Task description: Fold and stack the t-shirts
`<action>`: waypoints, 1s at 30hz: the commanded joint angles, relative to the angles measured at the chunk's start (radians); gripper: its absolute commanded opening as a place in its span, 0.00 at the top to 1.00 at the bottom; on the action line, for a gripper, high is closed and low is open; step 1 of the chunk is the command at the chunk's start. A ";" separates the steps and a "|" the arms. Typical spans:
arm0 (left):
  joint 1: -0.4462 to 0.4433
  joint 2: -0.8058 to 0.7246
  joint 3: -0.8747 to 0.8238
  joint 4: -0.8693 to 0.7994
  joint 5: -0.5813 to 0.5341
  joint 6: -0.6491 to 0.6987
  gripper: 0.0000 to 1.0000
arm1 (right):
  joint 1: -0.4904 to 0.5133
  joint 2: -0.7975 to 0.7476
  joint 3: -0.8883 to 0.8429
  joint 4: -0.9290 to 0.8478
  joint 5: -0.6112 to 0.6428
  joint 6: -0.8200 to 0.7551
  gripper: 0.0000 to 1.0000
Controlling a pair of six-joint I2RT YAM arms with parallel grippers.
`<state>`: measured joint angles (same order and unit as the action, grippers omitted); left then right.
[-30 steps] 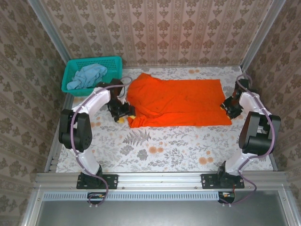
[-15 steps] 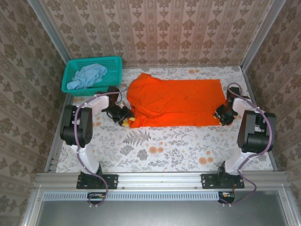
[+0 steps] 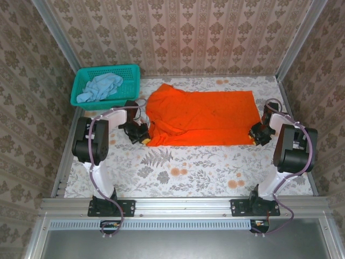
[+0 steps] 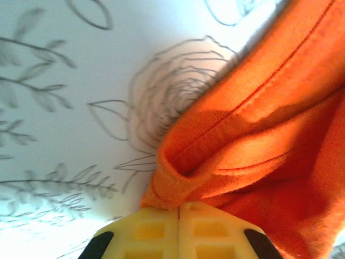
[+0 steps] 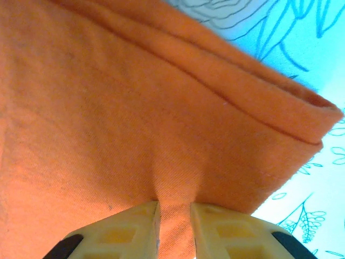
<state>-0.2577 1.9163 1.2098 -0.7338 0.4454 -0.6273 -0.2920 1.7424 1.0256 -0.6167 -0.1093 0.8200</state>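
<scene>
The orange t-shirt (image 3: 205,116) lies spread across the far middle of the table, with its left part bunched into folds. My left gripper (image 3: 144,138) sits at its near left corner. In the left wrist view its yellow pads (image 4: 145,232) meet, and the shirt's curled hem (image 4: 172,183) is pinched at their tips (image 4: 178,208). My right gripper (image 3: 254,134) is at the near right corner. In the right wrist view a pleat of orange cloth (image 5: 135,108) fills the narrow gap between the pads (image 5: 173,216). The pale blue t-shirt (image 3: 99,86) lies crumpled in the basket.
The teal mesh basket (image 3: 108,69) stands at the far left corner, close behind the left arm. Patterned walls close in the table on three sides. The flowered tabletop (image 3: 188,167) in front of the shirt is bare down to the arm bases.
Both grippers have dropped down to the shirt's near corners and closed on the cloth. The left forearm has swung low towards the table; the right one has drawn in and down.
</scene>
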 commanded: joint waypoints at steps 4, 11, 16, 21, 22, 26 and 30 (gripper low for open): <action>0.033 -0.033 0.005 -0.134 -0.228 0.046 1.00 | -0.037 0.015 -0.035 -0.044 0.045 0.081 0.75; 0.077 -0.058 -0.028 -0.135 -0.226 0.048 0.92 | -0.061 -0.005 -0.062 -0.043 0.025 0.086 0.69; 0.094 -0.099 -0.032 -0.087 -0.115 0.049 0.65 | -0.062 -0.001 -0.070 -0.013 -0.033 0.057 0.59; 0.088 -0.194 -0.056 -0.053 -0.022 0.053 0.51 | -0.057 -0.017 -0.086 0.003 -0.062 0.032 0.56; 0.084 -0.208 -0.068 -0.041 0.011 0.060 0.48 | -0.057 -0.023 -0.088 0.006 -0.063 0.027 0.56; 0.020 -0.252 -0.099 -0.035 0.086 0.140 0.40 | -0.057 -0.030 -0.085 0.003 -0.061 0.013 0.55; -0.063 -0.252 -0.132 -0.025 0.087 0.175 0.35 | -0.056 -0.029 -0.082 0.000 -0.058 0.002 0.55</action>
<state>-0.2760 1.6707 1.1088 -0.7578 0.4858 -0.5106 -0.3428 1.7061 0.9730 -0.5751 -0.1902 0.8429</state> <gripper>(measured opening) 0.645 0.452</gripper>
